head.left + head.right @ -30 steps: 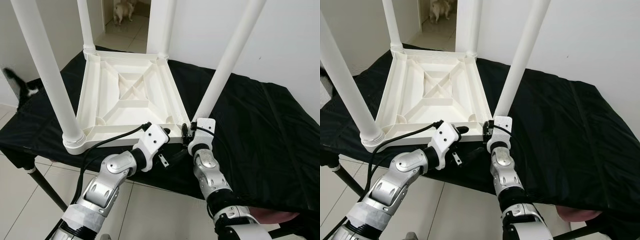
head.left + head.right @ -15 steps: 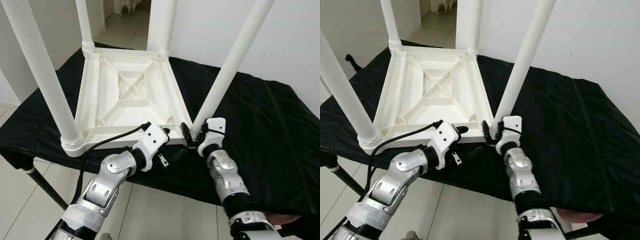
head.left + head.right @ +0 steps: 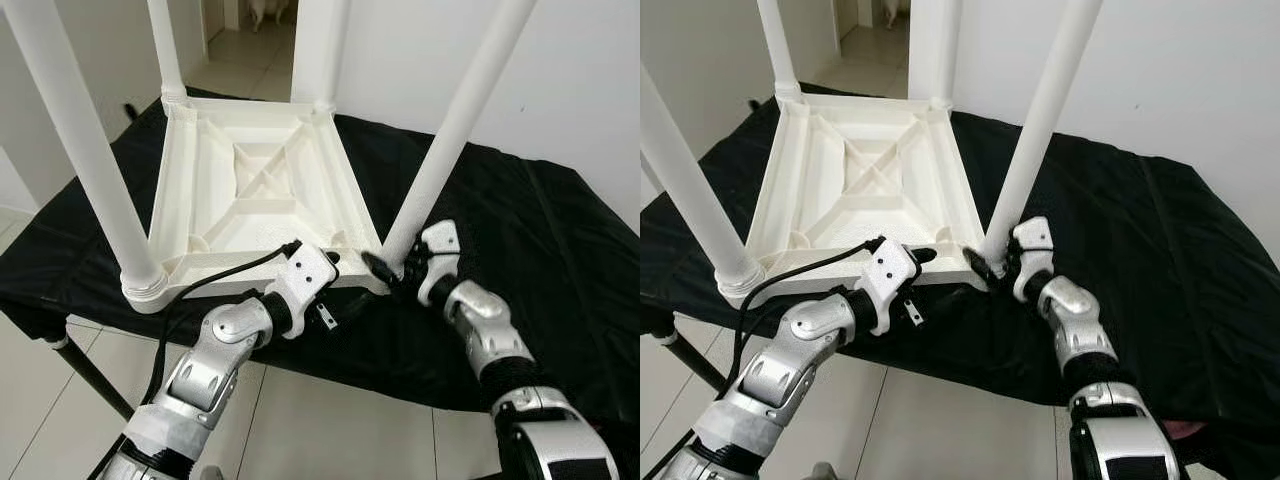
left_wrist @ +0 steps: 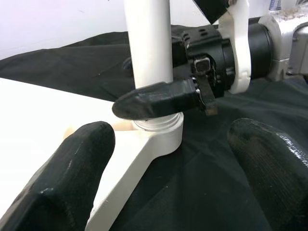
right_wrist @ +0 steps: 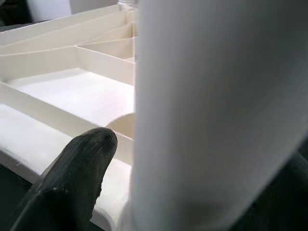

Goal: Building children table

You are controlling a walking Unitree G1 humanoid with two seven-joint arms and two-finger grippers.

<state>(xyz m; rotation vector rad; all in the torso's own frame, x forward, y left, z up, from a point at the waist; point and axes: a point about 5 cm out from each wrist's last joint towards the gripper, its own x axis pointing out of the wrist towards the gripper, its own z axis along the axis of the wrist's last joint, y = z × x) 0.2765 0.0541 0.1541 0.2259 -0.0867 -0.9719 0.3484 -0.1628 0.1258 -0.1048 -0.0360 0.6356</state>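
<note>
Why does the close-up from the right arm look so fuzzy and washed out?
In the right wrist view the white table leg stands so close that it is blurred and shaded grey; one black finger is soft too. The left eye view is sharp.

bright even daylight, head views sharp | soft shadows inside the white table (image 3: 255,185) ribs | black cloth (image 3: 520,230) dull, no glare | wrist views: near fingers (image 4: 72,178) and leg (image 5: 211,110) blurred
</note>
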